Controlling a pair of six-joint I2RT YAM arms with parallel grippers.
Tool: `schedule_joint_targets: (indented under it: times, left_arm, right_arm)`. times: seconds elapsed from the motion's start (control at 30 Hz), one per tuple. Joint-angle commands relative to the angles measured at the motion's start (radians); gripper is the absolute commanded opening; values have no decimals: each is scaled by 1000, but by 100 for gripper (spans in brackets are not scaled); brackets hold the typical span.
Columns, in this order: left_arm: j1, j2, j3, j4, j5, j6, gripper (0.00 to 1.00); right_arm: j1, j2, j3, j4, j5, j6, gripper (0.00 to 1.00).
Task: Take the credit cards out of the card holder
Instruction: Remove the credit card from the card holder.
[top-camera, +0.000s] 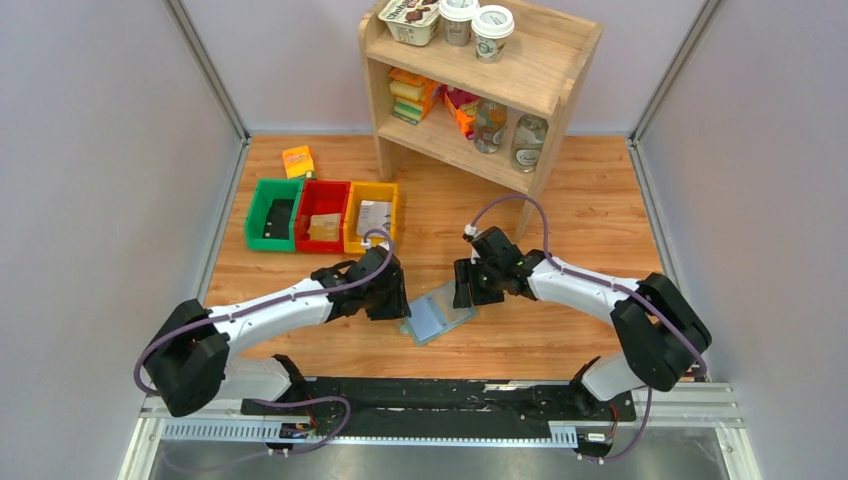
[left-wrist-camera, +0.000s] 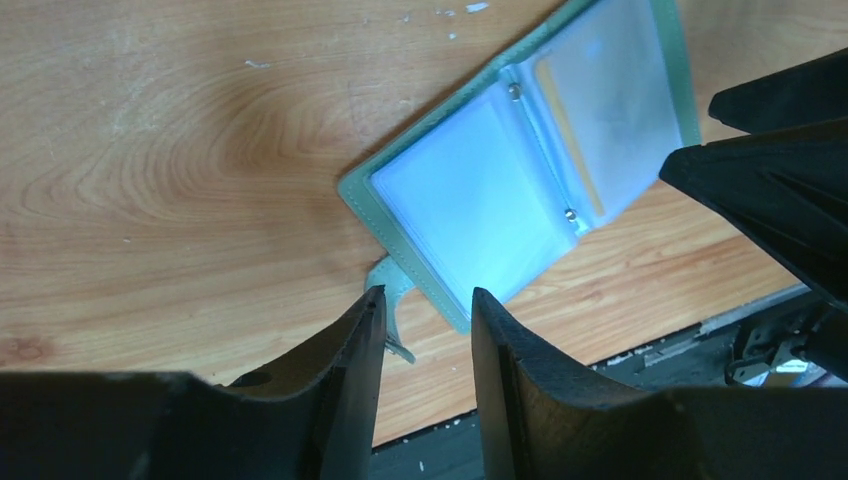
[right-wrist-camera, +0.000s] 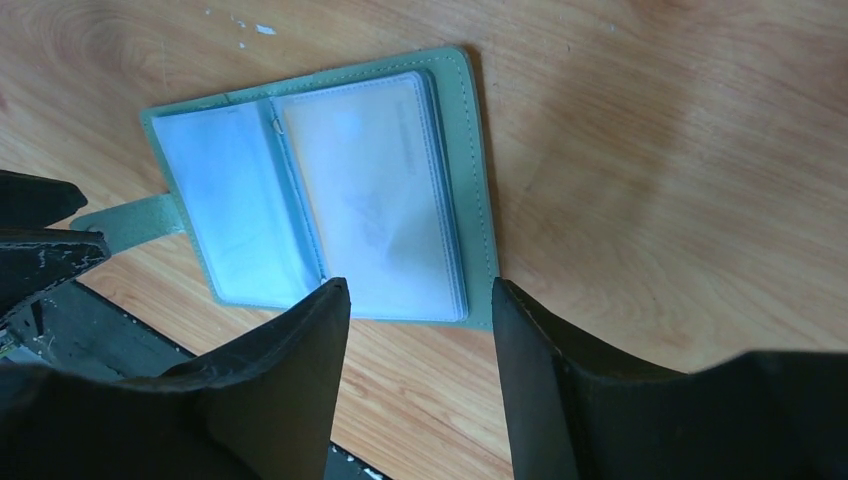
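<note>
- Left gripper (left-wrist-camera: 428, 297) hovering low over the tab (left-wrist-camera: 388, 280), fingers apart, gripping nothing.
- Right gripper (right-wrist-camera: 420, 290) hanging over the opposite edge, fingers spread wide, also gripping nothing.
- Holder (top-camera: 436, 313) lying open and flat on the table (top-camera: 560, 200) between both grippers, clear pockets facing up.
- Card (left-wrist-camera: 600, 110) with an orange stripe showing through one pocket.
</note>
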Motion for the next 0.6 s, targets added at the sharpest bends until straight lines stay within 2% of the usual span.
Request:
schedule_joint_targets:
  times: [0.0,0.33,0.57]
  left_arm:
    - [-6,43,-39,81,2,-33,43]
    - [-6,114,-79,147,40,-48,29]
    - [-6,151,-75,176,62,-48,25]
  right_arm:
    - [12,44,36,48,7,8,56]
    - [40,53,56,28,-8,8,49]
    - [43,45,71,12,-38,-2,42]
